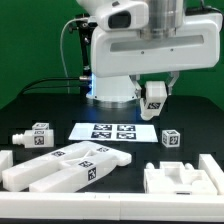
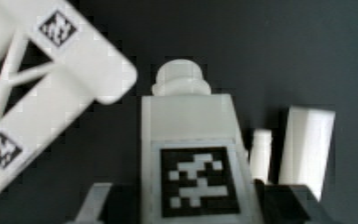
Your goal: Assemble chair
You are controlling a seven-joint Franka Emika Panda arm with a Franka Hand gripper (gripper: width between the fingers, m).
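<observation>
My gripper (image 1: 156, 91) hangs above the black table, right of the marker board, and is shut on a white pegged chair leg (image 1: 153, 104). In the wrist view the leg (image 2: 194, 140) fills the middle, tag facing the camera and its rounded peg (image 2: 181, 74) pointing away. The dark fingers (image 2: 112, 196) sit against both sides of the leg, gripper (image 2: 197, 204). Large white chair pieces (image 1: 62, 168) lie at the front on the exterior view's left. One of them (image 2: 51, 80) shows beside the held leg in the wrist view.
The marker board (image 1: 110, 130) lies mid-table. Another pegged leg (image 1: 35, 135) rests at the exterior view's left, and a small tagged block (image 1: 172, 138) at its right. A white blocky piece (image 1: 185, 180) sits at the front right. A white bar (image 2: 311, 140) lies right of the held leg in the wrist view.
</observation>
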